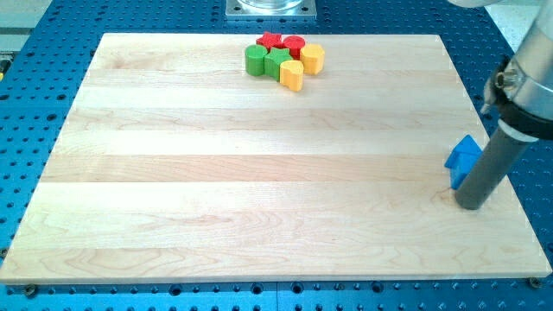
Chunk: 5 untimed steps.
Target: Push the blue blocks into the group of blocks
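Camera view, my tip (471, 206) touching blue block (463, 159) at board's (259, 190) right edge, no gripper on rod, block cluster (283, 59) at top.

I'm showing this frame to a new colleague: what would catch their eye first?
Probably the tight cluster of blocks near the view's top: a red star, red cylinder, green cylinder, green block and two yellow blocks. Then my tip, right beside a blue block at the right edge.

One elevated camera looks down across the board (259, 173).
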{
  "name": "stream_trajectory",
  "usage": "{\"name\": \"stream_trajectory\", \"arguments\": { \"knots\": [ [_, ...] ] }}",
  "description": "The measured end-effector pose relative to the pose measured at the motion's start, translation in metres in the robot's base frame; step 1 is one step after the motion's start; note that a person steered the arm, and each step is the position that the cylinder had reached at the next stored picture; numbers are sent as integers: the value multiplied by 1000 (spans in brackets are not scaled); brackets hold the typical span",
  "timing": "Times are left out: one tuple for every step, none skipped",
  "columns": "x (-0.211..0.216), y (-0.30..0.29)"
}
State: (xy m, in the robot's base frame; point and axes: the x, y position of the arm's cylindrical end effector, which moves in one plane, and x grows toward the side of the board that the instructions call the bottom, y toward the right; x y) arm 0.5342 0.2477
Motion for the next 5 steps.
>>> {"name": "stream_trajectory", "arguments": {
  "knots": [
    [-3,6],
    [-35,6],
    [-84,8],
    [-137,11],
    [-178,22]
  ]
}}
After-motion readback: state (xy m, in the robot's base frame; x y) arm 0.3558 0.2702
